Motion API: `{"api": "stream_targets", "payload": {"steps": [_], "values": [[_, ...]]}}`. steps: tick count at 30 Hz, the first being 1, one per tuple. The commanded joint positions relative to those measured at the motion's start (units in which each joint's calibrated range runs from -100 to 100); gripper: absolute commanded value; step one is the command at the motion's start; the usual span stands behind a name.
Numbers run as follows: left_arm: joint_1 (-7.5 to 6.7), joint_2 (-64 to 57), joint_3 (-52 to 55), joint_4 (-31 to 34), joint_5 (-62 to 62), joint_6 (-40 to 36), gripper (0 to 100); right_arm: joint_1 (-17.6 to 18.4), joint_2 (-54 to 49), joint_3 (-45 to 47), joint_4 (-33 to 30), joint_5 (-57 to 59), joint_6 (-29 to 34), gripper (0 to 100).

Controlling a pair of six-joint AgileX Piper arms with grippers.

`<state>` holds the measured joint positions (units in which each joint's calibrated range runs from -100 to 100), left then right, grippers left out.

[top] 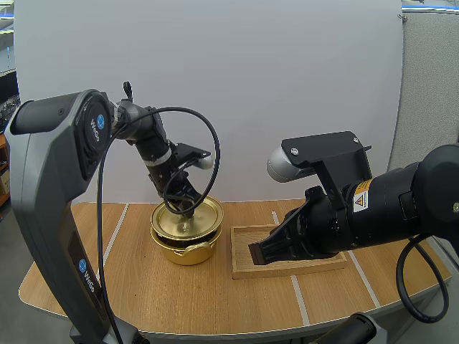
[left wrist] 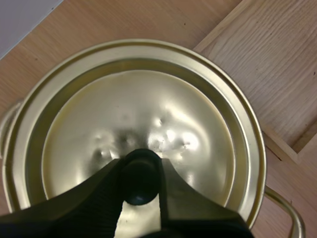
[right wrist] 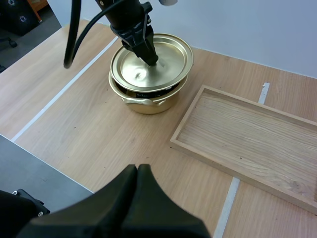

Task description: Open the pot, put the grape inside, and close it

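On the table (top: 143,287), just left of the tray (right wrist: 247,129): pot (top: 188,252) with lid (top: 209,215) held askew just above its rim. Lid's knob (left wrist: 140,171) pinched between the left gripper's (top: 185,206) fingers. Above the tray's near end, right gripper (top: 259,252), fingers pressed together on nothing.

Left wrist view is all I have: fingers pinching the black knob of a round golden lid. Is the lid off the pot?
Observer: Partly. The round golden metal lid is raised just over the golden metal pot, with a dark gap between them.
Operator: And my right gripper?
Observer: The right gripper is shut on nothing, held off the light wooden table near the shallow wooden tray.
Operator: Tray touching the pot?
Observer: No, bare table shows between them.
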<state>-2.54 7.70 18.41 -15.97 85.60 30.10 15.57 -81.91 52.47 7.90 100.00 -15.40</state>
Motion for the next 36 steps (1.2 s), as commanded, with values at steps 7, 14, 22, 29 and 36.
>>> {"api": "stream_targets", "payload": {"steps": [7,14,22,29,36], "values": [[-0.18,-0.07,4.86,-0.47,-7.45,1.12,0,-0.16,-0.53,0.08,0.01,0.00,-0.63,0],[-0.18,-0.07,5.28,-0.47,-8.84,1.33,0,-0.16,-0.53,0.08,0.01,0.00,-0.63,0],[-0.18,-0.07,5.28,-0.47,-2.70,3.21,36,-0.16,-0.53,0.08,0.01,0.00,-0.63,0],[-0.18,-0.07,5.28,-0.47,0.58,3.21,79,-0.16,-0.53,0.08,0.01,0.00,-0.63,0],[-0.18,-0.07,5.28,-0.47,1.97,3.53,90,-0.16,-0.53,0.08,0.01,0.00,-0.63,0]]}}
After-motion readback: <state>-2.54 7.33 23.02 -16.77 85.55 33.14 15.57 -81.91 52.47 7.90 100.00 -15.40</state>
